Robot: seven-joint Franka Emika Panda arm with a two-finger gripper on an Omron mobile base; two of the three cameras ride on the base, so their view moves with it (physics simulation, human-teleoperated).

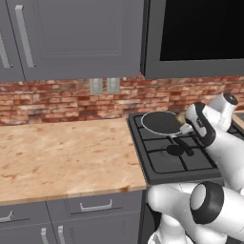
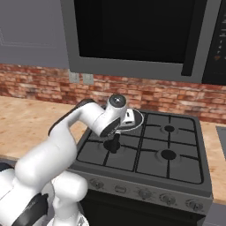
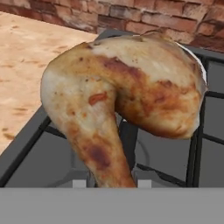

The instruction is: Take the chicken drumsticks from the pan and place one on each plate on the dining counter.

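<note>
One pan (image 1: 161, 122), one chicken drumstick (image 3: 122, 105), two wall outlets (image 1: 104, 86) at upper centre, four stove burners (image 2: 168, 154).

drumstick (image 3: 127, 96) golden-brown, charred patches | pan (image 1: 159, 122) dark, silvery rim | worktop (image 1: 62, 152) pale wood-grain

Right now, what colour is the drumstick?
Golden-brown with darker roasted patches, drumstick clearest in the hand view.

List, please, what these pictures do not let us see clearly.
- Gripper: in the left base view the hand covers its fingers; in the hand view the drumstick hides the jaws.
- Pan in the hand view: the close drumstick blocks most of it.
- Pan in the right base view: the arm's wrist covers most of it.
- Stove: its right side is hidden by the arm in the left base view.
</note>
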